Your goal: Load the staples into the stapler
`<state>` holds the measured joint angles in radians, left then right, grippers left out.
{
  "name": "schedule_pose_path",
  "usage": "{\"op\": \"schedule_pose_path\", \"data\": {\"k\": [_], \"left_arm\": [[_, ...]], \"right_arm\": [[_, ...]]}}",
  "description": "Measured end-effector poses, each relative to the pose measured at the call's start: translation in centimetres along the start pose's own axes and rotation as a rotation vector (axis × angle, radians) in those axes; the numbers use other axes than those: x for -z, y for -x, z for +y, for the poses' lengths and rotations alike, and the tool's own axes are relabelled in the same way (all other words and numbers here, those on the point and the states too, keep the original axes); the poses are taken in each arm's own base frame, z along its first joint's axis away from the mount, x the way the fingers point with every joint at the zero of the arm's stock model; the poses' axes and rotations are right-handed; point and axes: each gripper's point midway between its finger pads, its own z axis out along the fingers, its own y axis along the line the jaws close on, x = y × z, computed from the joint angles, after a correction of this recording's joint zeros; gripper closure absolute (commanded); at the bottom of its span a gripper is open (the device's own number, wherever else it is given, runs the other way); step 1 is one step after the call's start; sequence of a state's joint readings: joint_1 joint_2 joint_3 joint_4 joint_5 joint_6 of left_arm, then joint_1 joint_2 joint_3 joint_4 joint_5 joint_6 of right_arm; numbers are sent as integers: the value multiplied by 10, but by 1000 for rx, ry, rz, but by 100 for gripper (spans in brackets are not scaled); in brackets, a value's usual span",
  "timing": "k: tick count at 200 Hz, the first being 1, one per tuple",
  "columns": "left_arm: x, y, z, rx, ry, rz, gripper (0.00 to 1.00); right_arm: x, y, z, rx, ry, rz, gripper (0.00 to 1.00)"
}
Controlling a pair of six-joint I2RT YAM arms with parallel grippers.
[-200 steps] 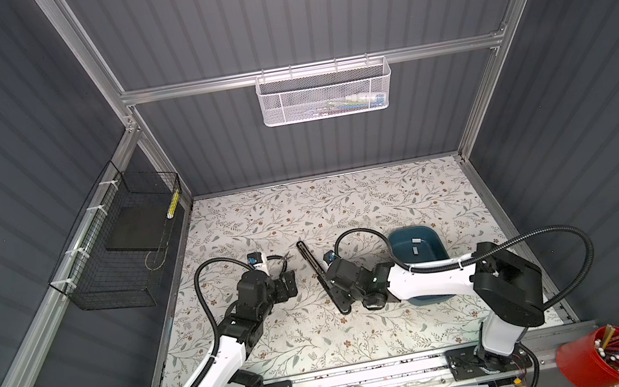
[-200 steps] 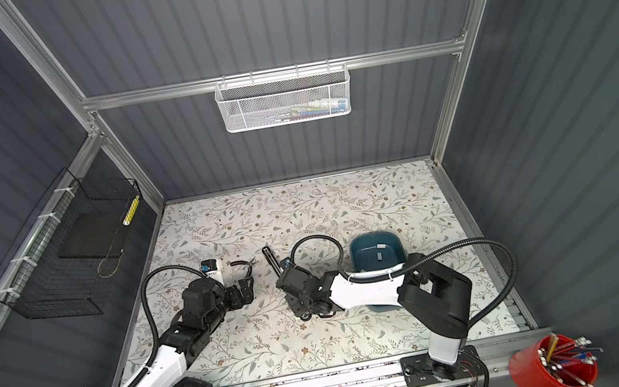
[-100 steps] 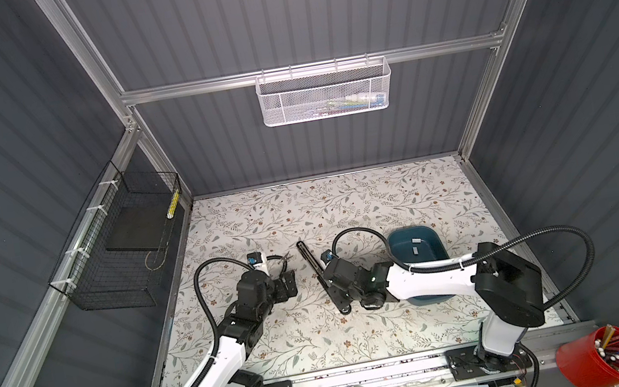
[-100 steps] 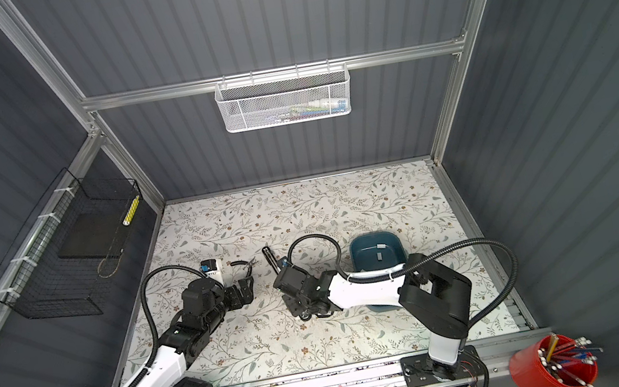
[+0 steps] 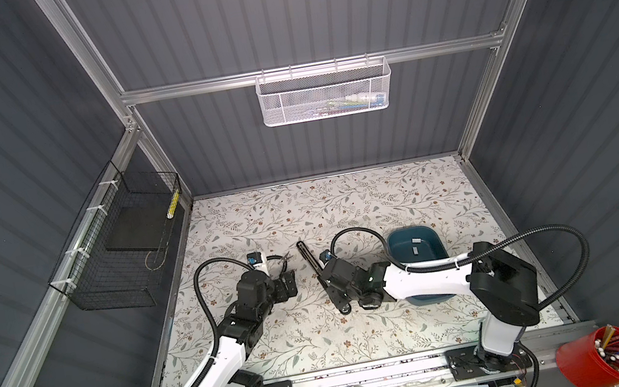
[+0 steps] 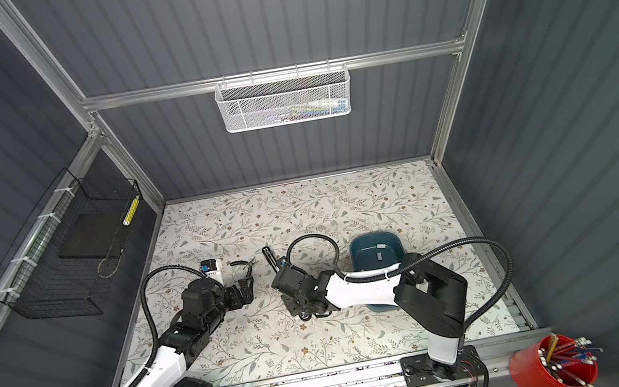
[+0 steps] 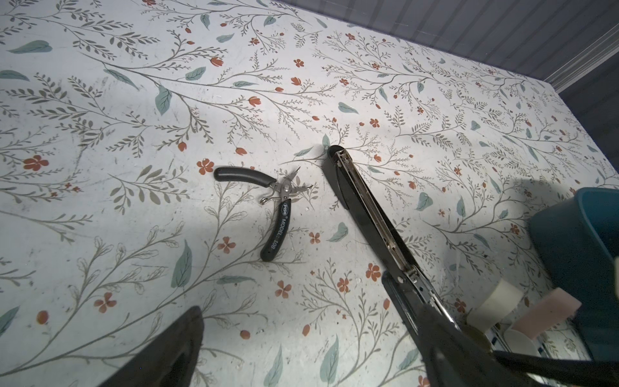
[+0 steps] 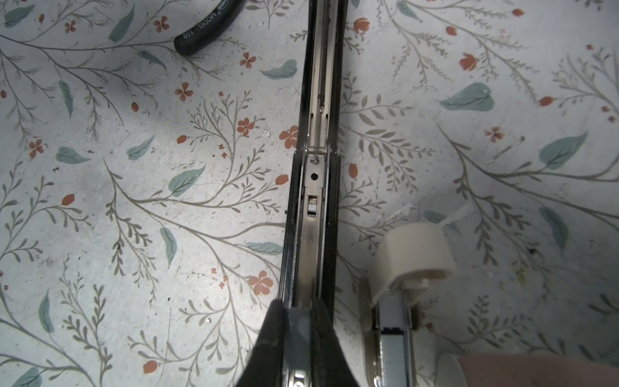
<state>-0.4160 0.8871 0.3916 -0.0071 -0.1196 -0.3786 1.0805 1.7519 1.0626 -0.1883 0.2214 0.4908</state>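
— What can't you make out?
— The tips of the right claw [image 5: 334, 288]; from above its own wrist hides them. Close up, its black fingers sit right at the opened stapler [image 8: 318, 167]. The jaws are drawn together, but I cannot tell whether they pinch anything.
— And the arms?
— The right reaches low across the middle, over the stapler. The left claw [image 5: 288, 286] hovers spread wide near the pliers [image 7: 278, 201].
— The staples [image 5: 415, 248]?
— Loose in the blue tub [image 5: 431, 253], which the right arm partly covers.

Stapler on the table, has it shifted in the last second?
No. The stapler keeps its place and slant relative to the blue bin in both top views.
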Motion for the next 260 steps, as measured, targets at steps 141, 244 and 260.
{"op": "schedule_pose_path", "data": {"k": [141,244,260], "left_arm": [[1,1,0,0,-2,-4,1],[2,3,-1,1,-5,-11,1],[2,3,-1,1,-6,-14,1]], "right_arm": [[-3,-1,-2,-2,-11,0,93],[-6,-8,-4,-22,-11,6,94],[-6,-8,-4,-24,-10,5,94]]}}
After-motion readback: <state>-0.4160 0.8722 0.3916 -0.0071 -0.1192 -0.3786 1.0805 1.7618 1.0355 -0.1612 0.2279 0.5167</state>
